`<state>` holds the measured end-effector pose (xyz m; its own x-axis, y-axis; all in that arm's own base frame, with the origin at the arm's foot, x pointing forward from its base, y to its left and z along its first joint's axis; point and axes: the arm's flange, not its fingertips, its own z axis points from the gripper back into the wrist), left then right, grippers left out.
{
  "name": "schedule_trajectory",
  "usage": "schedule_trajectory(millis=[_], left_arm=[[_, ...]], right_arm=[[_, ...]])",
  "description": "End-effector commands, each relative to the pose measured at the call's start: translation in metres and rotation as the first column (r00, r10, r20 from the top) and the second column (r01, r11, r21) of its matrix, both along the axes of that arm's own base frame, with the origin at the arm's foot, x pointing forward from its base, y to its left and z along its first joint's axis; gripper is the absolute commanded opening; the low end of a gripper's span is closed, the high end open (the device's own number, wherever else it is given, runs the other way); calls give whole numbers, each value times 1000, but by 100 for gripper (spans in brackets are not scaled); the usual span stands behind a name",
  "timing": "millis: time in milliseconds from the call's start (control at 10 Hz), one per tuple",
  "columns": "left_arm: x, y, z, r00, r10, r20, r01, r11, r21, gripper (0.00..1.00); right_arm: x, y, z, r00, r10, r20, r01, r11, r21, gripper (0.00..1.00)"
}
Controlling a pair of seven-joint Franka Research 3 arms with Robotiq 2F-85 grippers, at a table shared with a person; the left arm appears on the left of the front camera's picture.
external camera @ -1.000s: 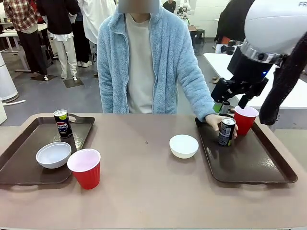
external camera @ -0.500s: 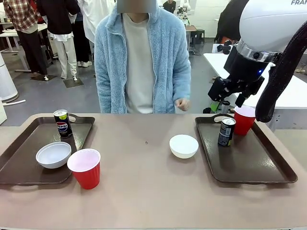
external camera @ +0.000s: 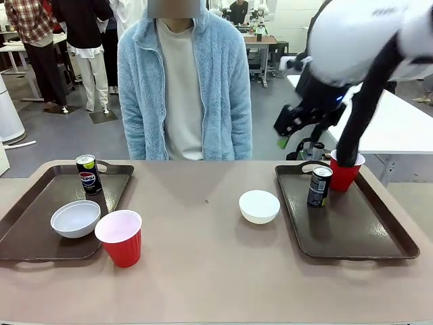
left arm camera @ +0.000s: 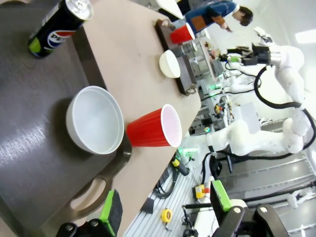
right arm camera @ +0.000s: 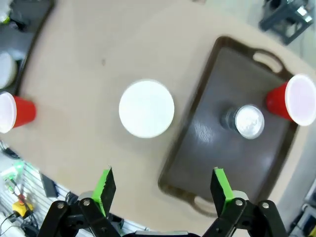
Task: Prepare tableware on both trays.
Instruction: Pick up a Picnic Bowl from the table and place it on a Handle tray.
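Observation:
On the left tray [external camera: 40,203] stand a black Pepsi can [external camera: 88,174] and a pale bowl [external camera: 76,219]. A red cup [external camera: 120,237] stands on the table at that tray's front right corner. The right tray [external camera: 358,230] holds a second can [external camera: 319,186] and a red cup [external camera: 345,172]. A white bowl [external camera: 259,206] sits on the table left of it. My right gripper [external camera: 292,135] hangs open high above the right tray's left edge; its wrist view looks down on the bowl [right arm camera: 146,108], can [right arm camera: 245,122] and cup [right arm camera: 294,101]. My left gripper [left arm camera: 165,210] is open over the left tray's edge [left arm camera: 98,182].
A person in a blue fleece jacket [external camera: 183,88] stands at the table's far side, arms down. The brown table [external camera: 210,271] is bare between the trays apart from the white bowl. Other people and tables are farther back.
The person let go of the can on the right tray, drew the hand back and shifted left. My right arm swung left, away from the red cup.

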<state>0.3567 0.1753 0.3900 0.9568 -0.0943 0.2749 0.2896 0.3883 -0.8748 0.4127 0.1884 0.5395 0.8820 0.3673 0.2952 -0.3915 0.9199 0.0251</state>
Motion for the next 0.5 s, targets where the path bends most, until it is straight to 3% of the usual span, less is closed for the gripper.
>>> schedule_trajectory(millis=[0,200,400], left_arm=[[0,0,4,1000,18,-13,-18,1000,0,94],[0,0,4,1000,18,-13,-18,1000,0,94],[0,0,4,1000,18,-13,-18,1000,0,94]], right_arm=[[47,19,-64,997,-70,-22,68,994,-90,100],[43,23,-116,991,-68,-120,52,990,-131,100],[33,15,-138,987,-34,-160,13,991,-134,100]])
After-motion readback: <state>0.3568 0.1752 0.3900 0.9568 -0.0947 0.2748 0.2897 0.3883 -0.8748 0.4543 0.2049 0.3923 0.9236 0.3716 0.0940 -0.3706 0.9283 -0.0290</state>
